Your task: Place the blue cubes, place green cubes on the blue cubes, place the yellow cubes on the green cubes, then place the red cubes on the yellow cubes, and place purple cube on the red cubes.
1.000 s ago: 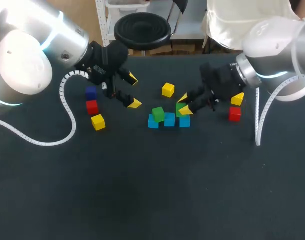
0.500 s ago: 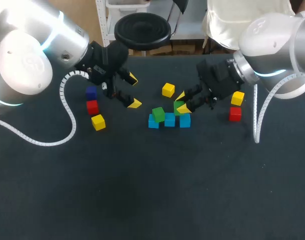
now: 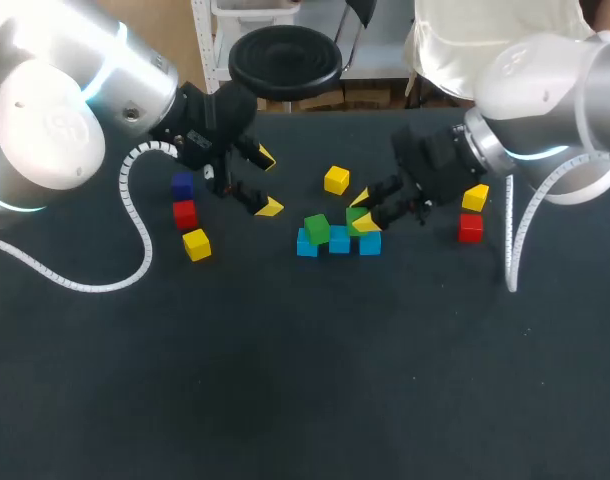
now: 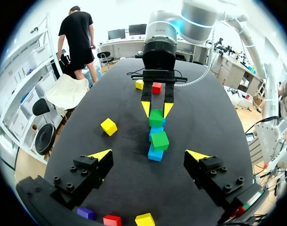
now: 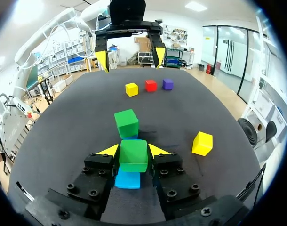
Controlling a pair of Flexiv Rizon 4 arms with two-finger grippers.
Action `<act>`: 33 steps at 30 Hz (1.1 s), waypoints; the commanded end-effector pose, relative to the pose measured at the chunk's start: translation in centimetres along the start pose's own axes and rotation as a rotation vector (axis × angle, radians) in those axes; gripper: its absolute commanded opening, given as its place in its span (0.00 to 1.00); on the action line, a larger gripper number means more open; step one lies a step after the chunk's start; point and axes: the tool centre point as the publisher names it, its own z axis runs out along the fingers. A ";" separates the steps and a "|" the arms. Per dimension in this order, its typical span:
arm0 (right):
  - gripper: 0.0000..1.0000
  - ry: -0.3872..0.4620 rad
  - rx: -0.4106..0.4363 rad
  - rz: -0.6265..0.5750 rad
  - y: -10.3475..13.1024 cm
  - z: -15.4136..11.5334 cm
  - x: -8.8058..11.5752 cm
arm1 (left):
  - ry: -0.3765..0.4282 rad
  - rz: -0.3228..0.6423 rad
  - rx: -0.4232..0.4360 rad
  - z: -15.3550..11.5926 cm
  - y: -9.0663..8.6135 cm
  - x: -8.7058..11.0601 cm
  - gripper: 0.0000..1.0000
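Observation:
Three blue cubes (image 3: 339, 240) lie in a row mid-table. A green cube (image 3: 317, 228) rests on the leftmost one. My right gripper (image 3: 365, 209) is shut on a second green cube (image 3: 356, 217) (image 5: 133, 155), held just above the row, with a blue cube (image 5: 128, 179) under it and the placed green cube (image 5: 126, 123) ahead. My left gripper (image 3: 266, 182) (image 4: 149, 155) hangs open and empty to the left of the row, next to the purple cube (image 3: 182, 185). From the left wrist, the row (image 4: 155, 153) and the held green cube (image 4: 156, 117) lie ahead.
Yellow cubes sit behind the row (image 3: 336, 180), at the left (image 3: 196, 244) and at the right (image 3: 475, 198). Red cubes lie at the left (image 3: 185, 214) and the right (image 3: 470, 228). The near half of the table (image 3: 305, 380) is bare.
My right gripper has shifted slightly left with the green cube, closer over the blue row. The left arm has not moved.

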 end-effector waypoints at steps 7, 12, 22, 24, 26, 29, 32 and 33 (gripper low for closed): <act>0.00 -0.001 -0.005 0.007 0.0 0.3 0.2 | -0.006 0.004 -0.001 0.0 0.0 0.2 1.00; 0.00 0.001 -0.003 0.010 0.1 0.3 0.2 | -0.006 0.004 -0.001 0.0 0.0 0.2 1.00; 0.00 0.019 0.019 0.006 0.5 0.0 -0.3 | -0.006 0.004 -0.001 0.0 0.0 0.2 1.00; 0.00 0.028 0.022 0.006 0.6 -0.1 -0.4 | -0.006 0.004 -0.001 0.0 0.0 0.2 1.00; 0.00 0.030 0.024 0.007 0.6 -0.1 -0.4 | -0.006 0.004 -0.001 0.0 0.0 0.2 1.00; 0.00 0.030 0.030 0.015 0.8 -0.1 -0.3 | -0.006 0.004 -0.001 0.0 0.0 0.2 1.00; 0.00 0.030 0.031 0.025 0.8 0.1 -0.2 | -0.006 0.004 -0.001 0.0 0.0 0.2 1.00; 0.00 0.030 0.033 0.029 0.8 0.2 -0.1 | -0.006 0.004 -0.001 0.0 0.0 0.2 1.00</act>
